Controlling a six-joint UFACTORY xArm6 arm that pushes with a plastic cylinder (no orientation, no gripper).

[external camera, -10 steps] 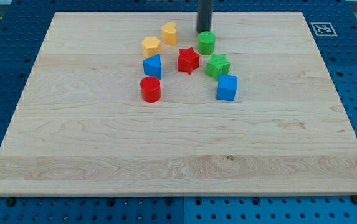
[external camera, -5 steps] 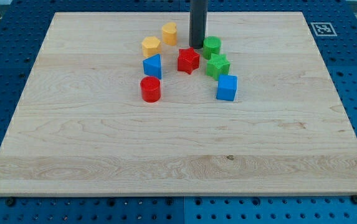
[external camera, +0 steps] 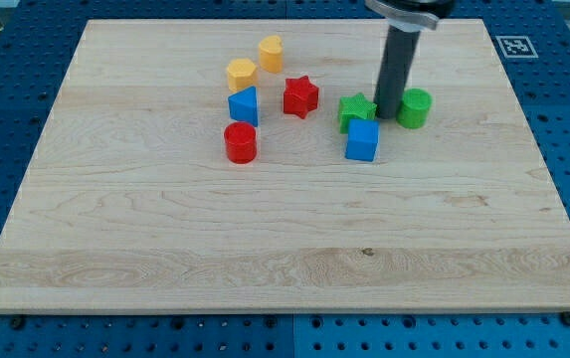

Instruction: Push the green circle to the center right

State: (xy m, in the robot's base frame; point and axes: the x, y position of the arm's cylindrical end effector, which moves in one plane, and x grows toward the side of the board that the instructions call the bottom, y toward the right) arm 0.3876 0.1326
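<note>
Wooden board point(external camera: 165, 219), my tip point(external camera: 388, 115) between green star point(external camera: 355, 108) and green circle point(external camera: 414, 107) (no hand visible), bare board beyond toward right edge

Arm above rod cut off at view's top; blue cube hides part of green star point(external camera: 355, 109).

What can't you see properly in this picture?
- Camera view: my tip sits between the green star and the green circle; whether it touches either is unclear.
- The blue cube hides part of the green star's lower side.
- The arm above the rod is cut off by the view's top edge.
</note>
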